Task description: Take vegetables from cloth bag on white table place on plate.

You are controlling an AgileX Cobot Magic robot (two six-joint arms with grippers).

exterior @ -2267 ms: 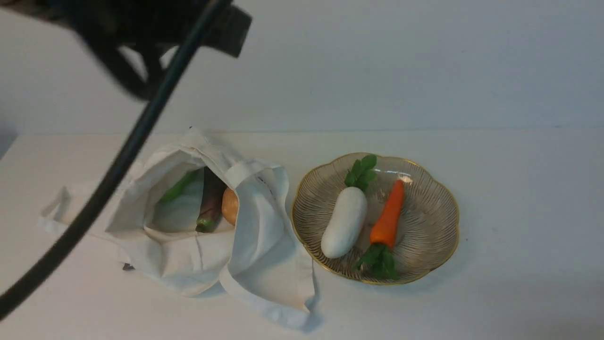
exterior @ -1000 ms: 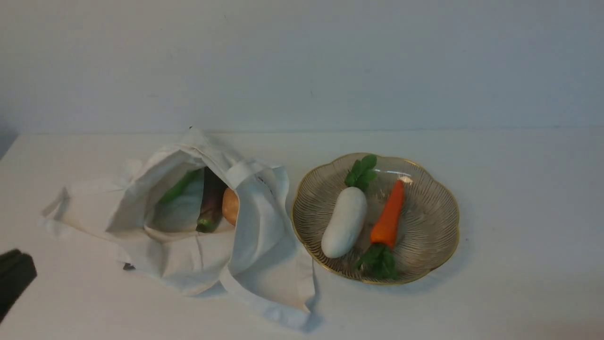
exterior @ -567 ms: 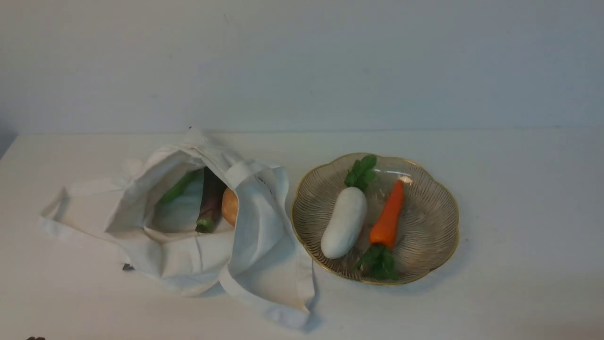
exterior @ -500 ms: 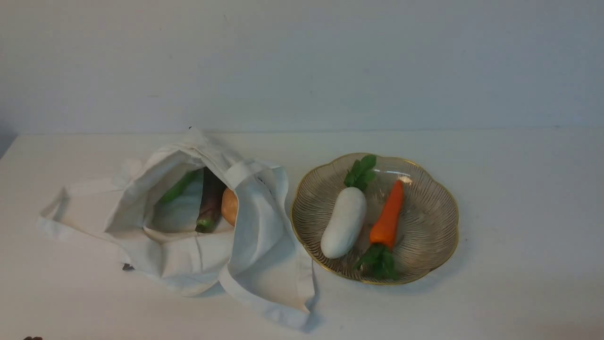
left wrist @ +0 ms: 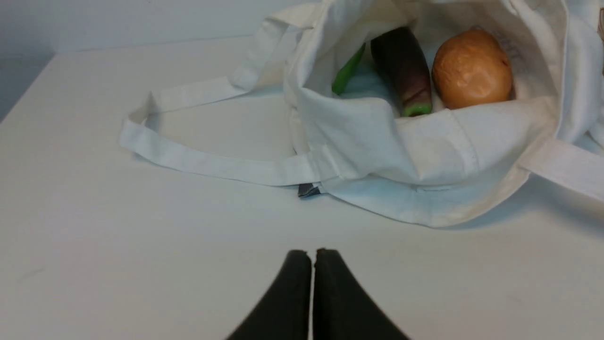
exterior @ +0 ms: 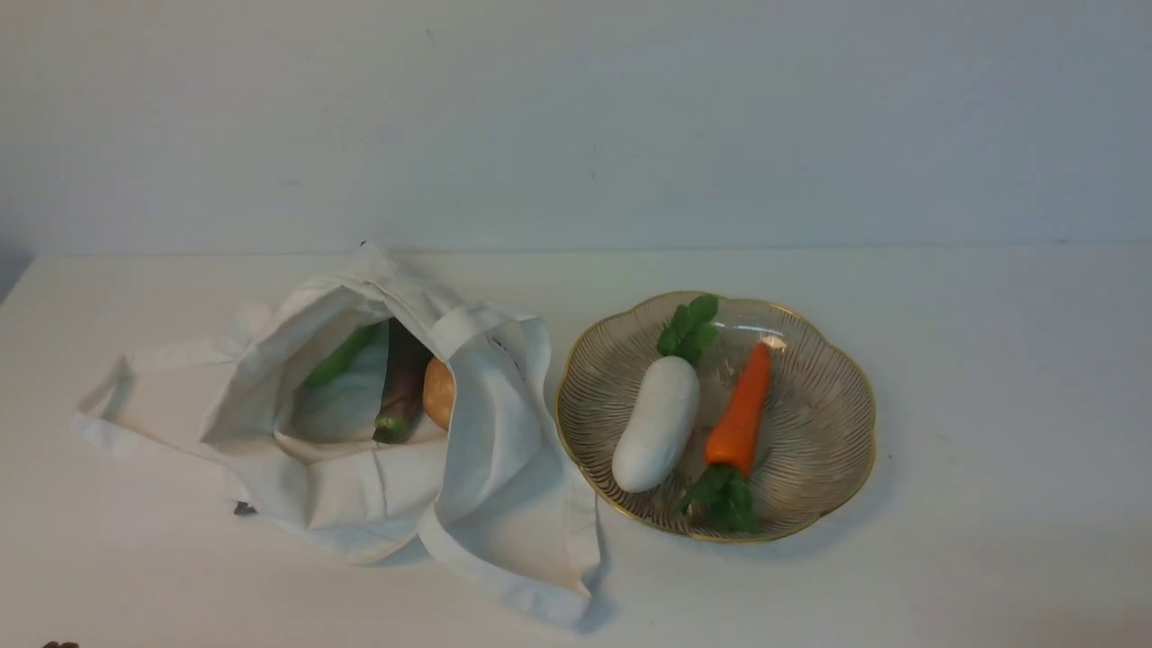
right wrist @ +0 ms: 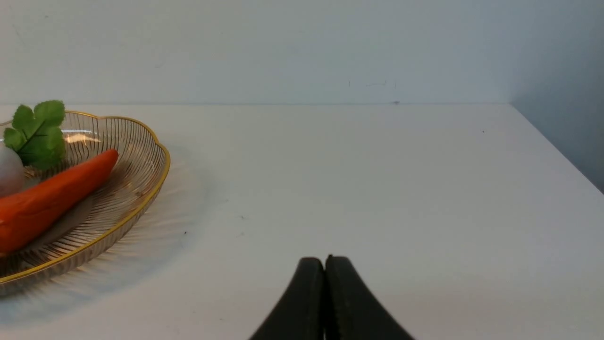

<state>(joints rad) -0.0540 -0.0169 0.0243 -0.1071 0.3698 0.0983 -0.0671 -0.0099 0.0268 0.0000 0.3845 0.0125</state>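
Observation:
The off-white cloth bag (exterior: 378, 486) lies open on the white table (exterior: 990, 405), left of the plate (exterior: 846, 450). Inside it lie a green vegetable (exterior: 340, 356), a dark purple-brown long one (exterior: 402, 378) and a tan round one (exterior: 438, 392); the left wrist view shows them too: green (left wrist: 348, 72), purple (left wrist: 403, 66), tan (left wrist: 472, 69). The orange carrot (exterior: 740, 416) lies on the plate beside a white radish (exterior: 657, 423). My left gripper (left wrist: 313, 255) is shut and empty, low over the table in front of the bag (left wrist: 424, 156). My right gripper (right wrist: 324, 262) is shut and empty, to the right of the plate (right wrist: 137, 198).
The bag's long strap handle (left wrist: 198, 160) lies looped on the table to the bag's left. A small dark tag (left wrist: 307, 190) sticks out under the bag's edge. A pale wall (exterior: 576, 117) stands behind the table. The table's right edge (right wrist: 557, 146) shows in the right wrist view.
The left arm, which crossed the upper left of the front view, has dropped out of that view. The bag, plate and vegetables have not moved.

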